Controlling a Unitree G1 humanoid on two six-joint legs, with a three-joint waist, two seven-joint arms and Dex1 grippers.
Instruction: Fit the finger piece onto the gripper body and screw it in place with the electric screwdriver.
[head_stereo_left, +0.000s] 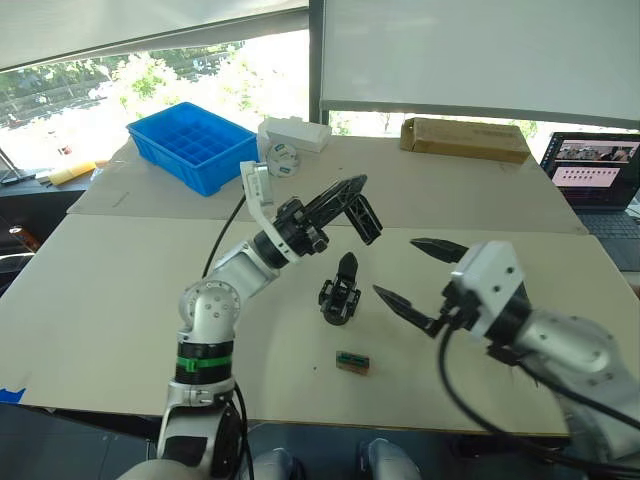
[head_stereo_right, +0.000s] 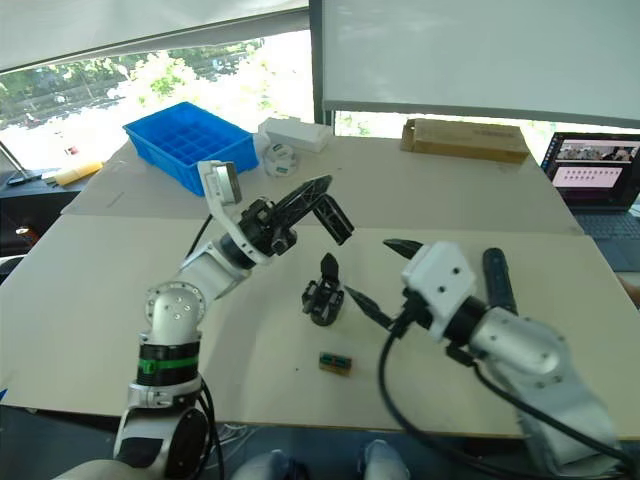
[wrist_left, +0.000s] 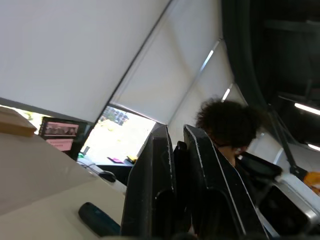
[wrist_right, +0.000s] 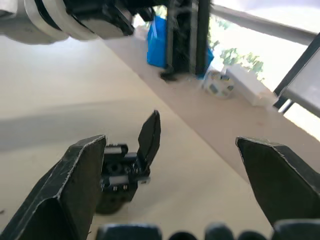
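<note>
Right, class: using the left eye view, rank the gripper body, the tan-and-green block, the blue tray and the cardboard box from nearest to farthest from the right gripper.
1. Gripper body: on the table just left of the right gripper.
2. Tan-and-green block: near the table's front edge, slightly farther.
3. Cardboard box: at the far edge, by the window.
4. Blue tray: far left corner.

The gripper body (head_stereo_left: 339, 295) stands on the table (head_stereo_left: 110, 300). A small block (head_stereo_left: 352, 362) lies just in front of it, the electric screwdriver (head_stereo_right: 498, 279) to its right. A compartment bin (head_stereo_left: 193, 144) and a cardboard box (head_stereo_left: 464, 138) sit well behind it.
</note>
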